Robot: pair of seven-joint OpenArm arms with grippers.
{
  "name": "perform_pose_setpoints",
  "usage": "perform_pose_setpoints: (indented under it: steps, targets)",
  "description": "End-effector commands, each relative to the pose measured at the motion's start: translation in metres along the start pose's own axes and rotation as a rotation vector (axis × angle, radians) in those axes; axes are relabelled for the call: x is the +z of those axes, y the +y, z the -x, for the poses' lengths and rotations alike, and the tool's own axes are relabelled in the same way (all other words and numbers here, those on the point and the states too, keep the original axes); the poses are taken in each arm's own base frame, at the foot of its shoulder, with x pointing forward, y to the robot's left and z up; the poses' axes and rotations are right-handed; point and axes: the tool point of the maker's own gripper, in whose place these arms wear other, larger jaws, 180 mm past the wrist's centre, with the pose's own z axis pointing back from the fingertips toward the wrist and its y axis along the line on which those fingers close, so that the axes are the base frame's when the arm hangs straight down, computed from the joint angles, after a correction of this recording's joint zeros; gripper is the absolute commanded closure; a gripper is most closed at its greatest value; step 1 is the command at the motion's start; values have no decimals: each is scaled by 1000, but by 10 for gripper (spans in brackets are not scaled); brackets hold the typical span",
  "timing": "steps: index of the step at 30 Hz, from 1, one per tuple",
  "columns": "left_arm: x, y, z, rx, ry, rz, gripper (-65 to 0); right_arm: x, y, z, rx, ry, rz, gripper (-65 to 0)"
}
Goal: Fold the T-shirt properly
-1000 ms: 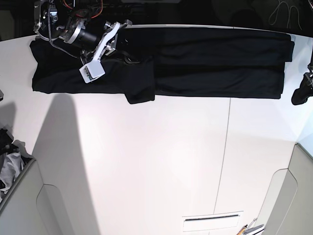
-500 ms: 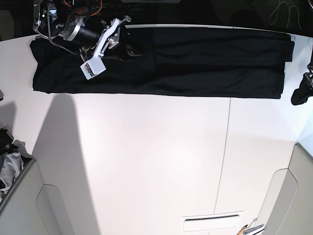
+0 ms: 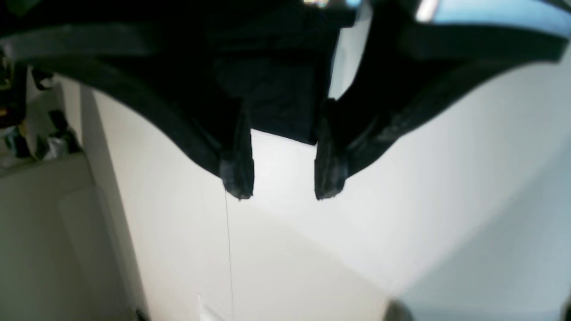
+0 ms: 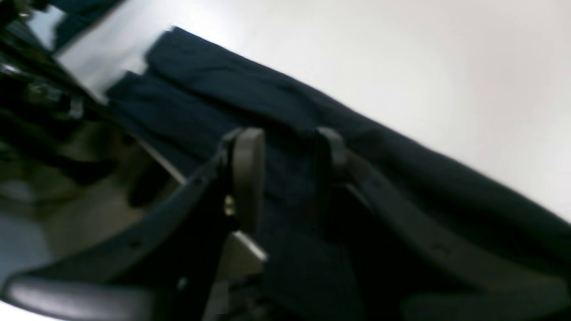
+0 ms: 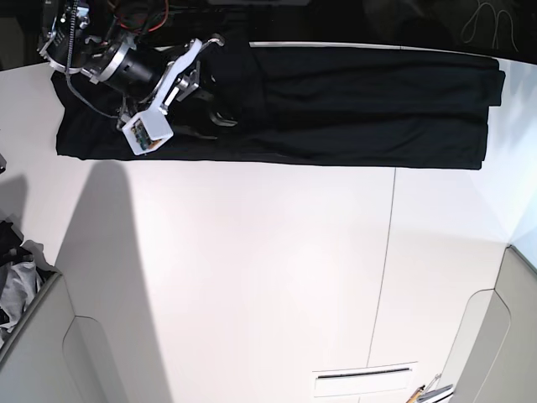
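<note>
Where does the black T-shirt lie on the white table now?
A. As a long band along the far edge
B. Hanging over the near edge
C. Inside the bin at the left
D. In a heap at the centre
A: the T-shirt stretches flat along the far edge of the table.

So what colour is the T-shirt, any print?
Plain black T-shirt, no print visible; clearest in the base view.

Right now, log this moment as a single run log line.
T-shirt: long folded band at table's far edge | right gripper: open above shirt, holding nothing | left gripper: open, empty, over bare table
</note>
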Motion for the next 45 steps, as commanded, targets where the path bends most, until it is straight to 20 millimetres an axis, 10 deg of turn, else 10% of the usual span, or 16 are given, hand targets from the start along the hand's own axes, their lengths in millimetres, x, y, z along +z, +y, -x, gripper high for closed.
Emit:
perform_pose_setpoints:
  steps: [1, 22, 45]
  targets:
    - [3, -4, -6, -19, -19, 10, -258, 2, -1, -12, 20, -44, 9, -198]
    - [13, 75, 110, 312, 56, -201, -258, 2, -15, -9, 65, -11, 83, -198]
    - [-19, 39, 166, 318, 285, -90, -258, 2, -15, -10, 65, -19, 83, -197]
